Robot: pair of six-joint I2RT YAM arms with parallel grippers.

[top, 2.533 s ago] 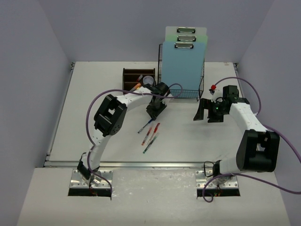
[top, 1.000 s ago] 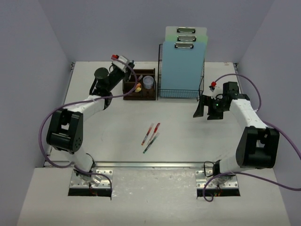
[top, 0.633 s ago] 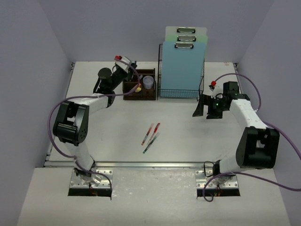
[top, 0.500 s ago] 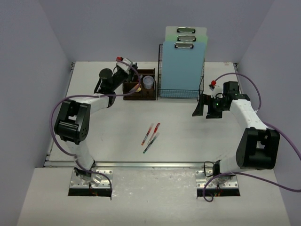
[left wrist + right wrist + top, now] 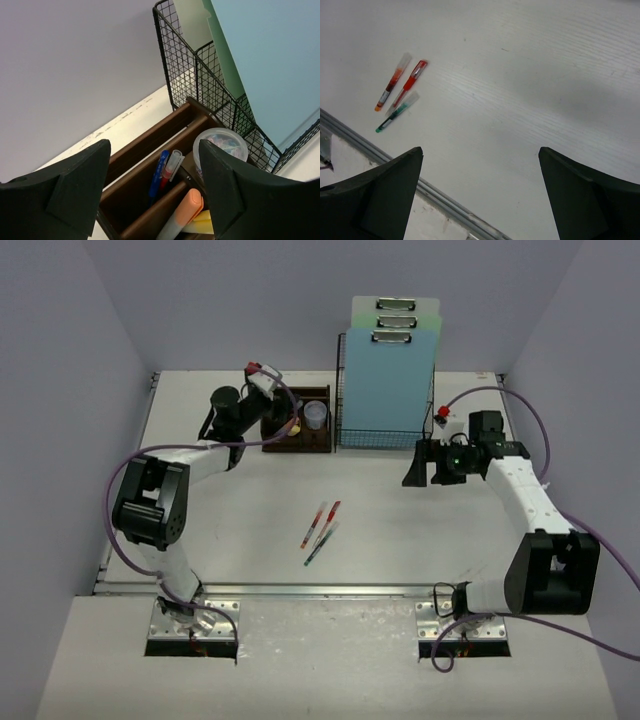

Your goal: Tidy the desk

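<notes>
While both arms reach out over it, a large flat white rectangular bench (image 5: 230,520) fills the middle of the overhead view and carries everything else, with a metal rail (image 5: 300,589) along its near edge. A small dark-brown wooden organizer (image 5: 310,442) stands at the bench's far side.

The left gripper (image 5: 152,150) hangs above the organizer's left end, jaws spread wide with nothing between them. Its wrist camera looks down into the organizer: a blue pen (image 5: 157,172) and a red-and-clear pen (image 5: 170,167) lie side by side, an orange highlighter (image 5: 181,214) leans nearer the camera, and a clear round tub (image 5: 220,146) of coloured bits sits at the organizer's right end.

Just right of the organizer, a black wire-mesh rack (image 5: 385,437) holds upright pale blue and green clipboards (image 5: 390,360).

The right gripper (image 5: 480,155) is well to the right of the organizer, past the rack's front corner, above bare bench, jaws spread and empty.

Three pens lie close together, well in front of the organizer towards the rail: an orange-tipped pen (image 5: 392,89), a red pen (image 5: 410,82) and a green pen (image 5: 397,112).
</notes>
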